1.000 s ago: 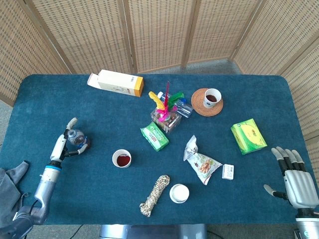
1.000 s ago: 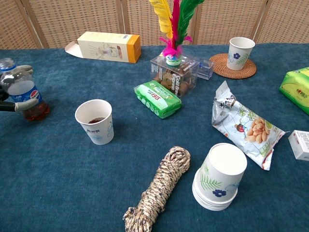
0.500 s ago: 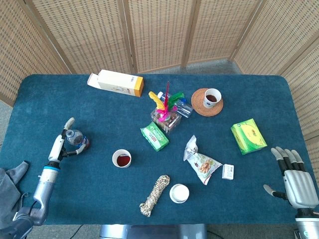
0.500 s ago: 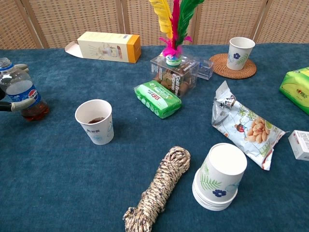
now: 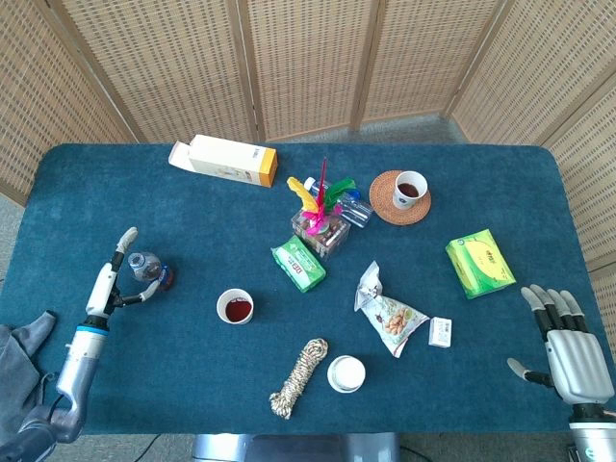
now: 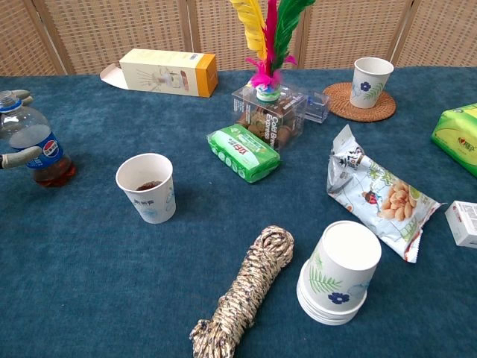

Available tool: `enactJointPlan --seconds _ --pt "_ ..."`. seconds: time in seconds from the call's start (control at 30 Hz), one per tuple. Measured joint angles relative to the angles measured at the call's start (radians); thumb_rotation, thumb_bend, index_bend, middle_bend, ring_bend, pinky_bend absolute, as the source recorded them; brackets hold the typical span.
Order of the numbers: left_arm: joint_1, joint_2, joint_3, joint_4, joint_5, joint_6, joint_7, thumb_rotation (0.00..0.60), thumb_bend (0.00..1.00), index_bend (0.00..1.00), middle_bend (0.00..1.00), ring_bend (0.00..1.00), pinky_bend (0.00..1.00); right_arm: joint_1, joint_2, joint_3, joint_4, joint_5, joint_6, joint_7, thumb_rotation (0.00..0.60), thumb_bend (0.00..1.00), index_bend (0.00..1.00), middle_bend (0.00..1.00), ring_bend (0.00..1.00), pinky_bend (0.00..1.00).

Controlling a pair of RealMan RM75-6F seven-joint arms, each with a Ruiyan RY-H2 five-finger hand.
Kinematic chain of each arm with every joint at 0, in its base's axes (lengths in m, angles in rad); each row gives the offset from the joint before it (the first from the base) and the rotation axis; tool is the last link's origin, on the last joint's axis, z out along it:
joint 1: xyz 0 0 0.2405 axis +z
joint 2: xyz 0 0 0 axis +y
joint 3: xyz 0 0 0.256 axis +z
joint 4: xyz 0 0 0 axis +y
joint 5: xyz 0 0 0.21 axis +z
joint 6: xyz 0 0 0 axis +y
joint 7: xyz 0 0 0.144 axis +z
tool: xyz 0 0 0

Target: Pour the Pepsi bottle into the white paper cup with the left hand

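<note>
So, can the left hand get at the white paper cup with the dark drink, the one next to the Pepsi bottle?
Probably yes. The left hand is beside the Pepsi bottle, and only the bottle stands between it and the white paper cup. The green wipes pack and rope sit beyond.

The bottle (image 6: 33, 145) stood far left, the cup (image 6: 147, 187) right of it, rope (image 6: 246, 293) nearer; the left hand (image 5: 114, 279) seemingly touched the bottle.
</note>
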State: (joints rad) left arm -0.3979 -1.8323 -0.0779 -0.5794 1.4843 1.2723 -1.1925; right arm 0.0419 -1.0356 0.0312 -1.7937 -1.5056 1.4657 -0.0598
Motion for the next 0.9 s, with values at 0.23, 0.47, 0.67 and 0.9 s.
enactJointPlan --seconds 0.23,0.47,0.67,0.9 --pt "0.031 0.054 0.008 -0.065 0.015 0.071 0.027 0.600 0.33 0.00 0.00 0.00 0.00 0.000 0.001 -0.002 -0.003 -0.004 0.000 0.000 0.600 0.03 0.00 0.00 0.00 0.00" --pt "0.066 0.115 0.020 -0.144 0.033 0.136 0.063 0.600 0.33 0.00 0.00 0.00 0.00 -0.002 0.002 -0.005 -0.006 -0.011 0.004 -0.003 0.600 0.03 0.00 0.00 0.00 0.00" --pt "0.101 0.189 0.035 -0.242 0.065 0.231 0.118 0.600 0.33 0.00 0.00 0.00 0.00 -0.001 0.001 -0.008 -0.008 -0.014 0.001 -0.008 0.600 0.03 0.00 0.00 0.00 0.00" --pt "0.123 0.304 0.046 -0.358 0.107 0.309 0.285 0.600 0.33 0.00 0.00 0.00 0.00 -0.001 0.000 -0.006 -0.006 -0.007 0.000 -0.012 0.600 0.03 0.00 0.00 0.00 0.00"
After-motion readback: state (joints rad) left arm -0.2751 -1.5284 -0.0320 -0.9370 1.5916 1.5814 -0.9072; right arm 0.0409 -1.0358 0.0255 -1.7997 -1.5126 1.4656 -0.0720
